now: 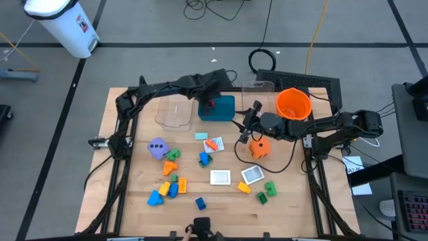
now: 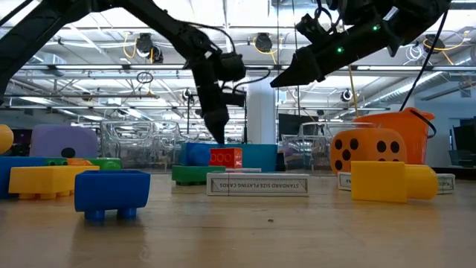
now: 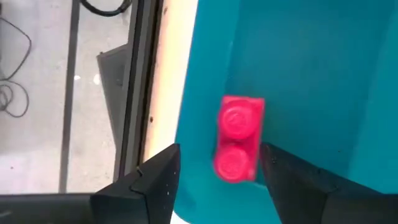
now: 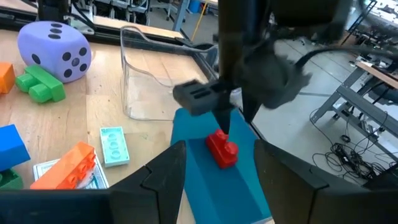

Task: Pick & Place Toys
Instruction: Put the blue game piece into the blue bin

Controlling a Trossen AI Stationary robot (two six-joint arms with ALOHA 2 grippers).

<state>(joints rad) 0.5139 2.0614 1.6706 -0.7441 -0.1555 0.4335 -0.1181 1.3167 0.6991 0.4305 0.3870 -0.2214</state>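
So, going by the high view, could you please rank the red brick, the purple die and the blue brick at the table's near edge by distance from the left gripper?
From the left gripper:
1. Red brick, in the teal tray, right at the fingers.
2. Purple die, on the table's left side.
3. Blue brick, alone at the near edge.

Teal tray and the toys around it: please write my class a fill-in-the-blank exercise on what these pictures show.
1. The brick lying in the teal tray is ____.
2. The tool right above that brick belongs to the ____ arm.
3. The purple die lies on the table; the other die is ____.
4. The bowl by the right arm is ____.

Missing words: red; left; orange; orange
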